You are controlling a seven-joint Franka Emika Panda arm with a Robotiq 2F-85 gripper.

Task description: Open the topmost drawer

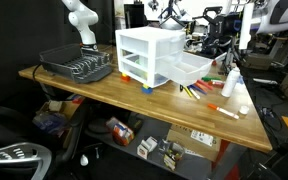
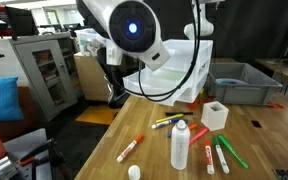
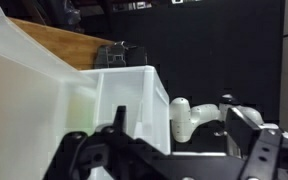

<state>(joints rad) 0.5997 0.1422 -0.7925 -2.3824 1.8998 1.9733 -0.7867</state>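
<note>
We find the topmost drawer point(image 1: 147, 43) in the upper tier of the small white drawer unit point(image 1: 134, 62). The unit stands mid-desk point(image 1: 94, 92), just beside the dark dish rack point(image 1: 76, 66). In this exterior view the drawer looks seated in its frame. Translucent plastic below it juts out toward the markers point(image 1: 199, 90). We judge that to be 1 or both of the 2 lower drawers point(image 1: 191, 70), though the picture is too small to be sure.

In the wrist view the tool point(image 3: 184, 132) sits close to the unit's white plastic. Its 2 dark fingers point(image 3: 119, 125) are spread wide, with nothing held between them. In an exterior view the arm point(image 2: 134, 28) covers part of the unit, so we cannot read there how the tool stands against the drawer front.

We expect the drawer to handle as a light, thin-walled plastic tray. It should be stiff enough to slide, but it will flex if squeezed hard, and its smooth surface is likely slippery under the pads. No handle shows in these pictures. We would look for a lip or recess at the middle of the front face and either hook 1 finger behind it or pinch it gently.

The pull should run straight along the runners. An off-centre tug could jam the drawer. The unit itself looks light, so it may slide or tip across the desk instead of letting the drawer out, all the more so with weight already hanging forward below.
</note>
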